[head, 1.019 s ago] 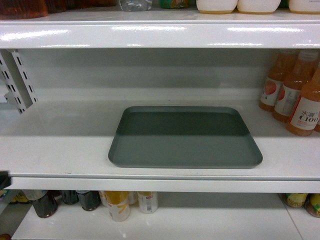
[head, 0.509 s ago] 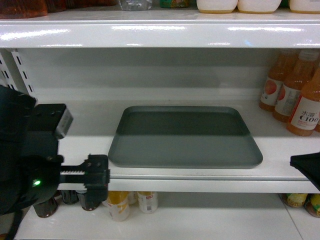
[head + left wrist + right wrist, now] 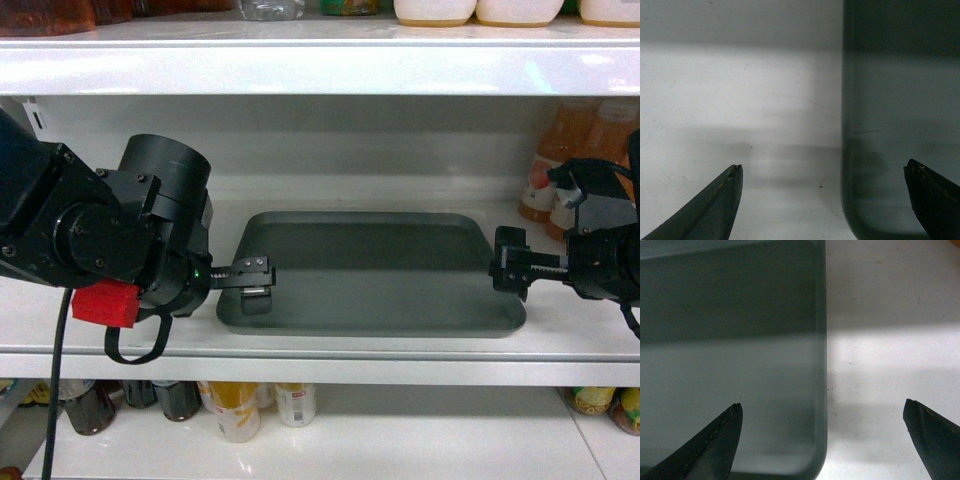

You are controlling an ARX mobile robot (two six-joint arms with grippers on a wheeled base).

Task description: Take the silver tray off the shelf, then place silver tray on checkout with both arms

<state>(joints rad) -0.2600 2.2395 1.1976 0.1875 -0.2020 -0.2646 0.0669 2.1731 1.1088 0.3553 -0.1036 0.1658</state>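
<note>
Left gripper (image 3: 256,283) spread over silver tray (image 3: 370,275) edge, right gripper (image 3: 510,268) likewise

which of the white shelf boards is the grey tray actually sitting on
The middle shelf, level with both grippers; the silver tray lies flat there. The boards above and below hold only bottles and cans.

Left arm (image 3: 110,235): bulky black cylindrical housings with small screws, a red block (image 3: 104,304) at its 6 o'clock and a black cable looped beneath. A green indicator light showed by the toothed gripper rail. Right arm (image 3: 600,255): black, carrying a grey block at 12 o'clock. Fingertips (image 3: 715,207) were black, tapered and pointed
</note>
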